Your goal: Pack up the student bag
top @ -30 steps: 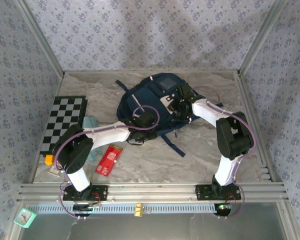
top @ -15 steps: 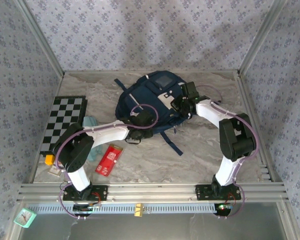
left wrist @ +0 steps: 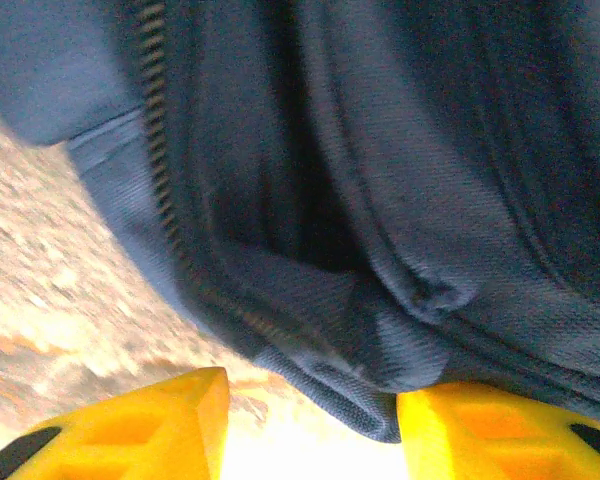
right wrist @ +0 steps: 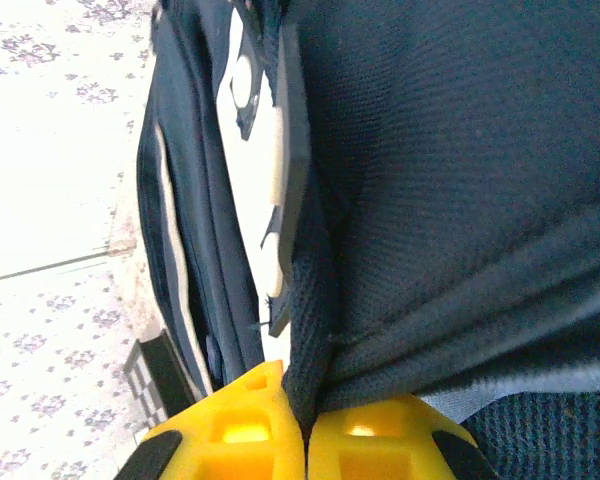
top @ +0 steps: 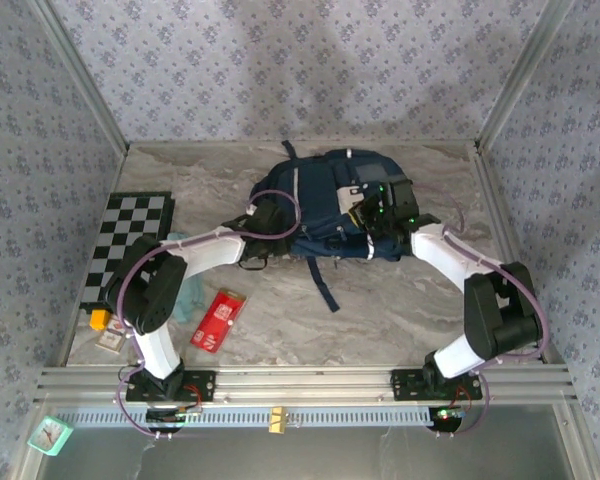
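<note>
- The student bag (top: 320,200) lies at the far middle of the marble table (top: 400,300) — between both arms.
- Right gripper (right wrist: 306,405) — pinched tight on a fold of bag fabric.
- Left gripper (left wrist: 310,400) stands part-open, the bag's hem between its fingers.

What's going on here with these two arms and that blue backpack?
Two robot arms are handling the student bag, which sits toward the back of the table. The right hand is shut on a pinch of its fabric next to the white buckle patch. The left hand is at the bag's opposite side, fingers apart with a fold of fabric between them; whether it grips is unclear. A red packet and a checkered board lie outside the bag.
</note>
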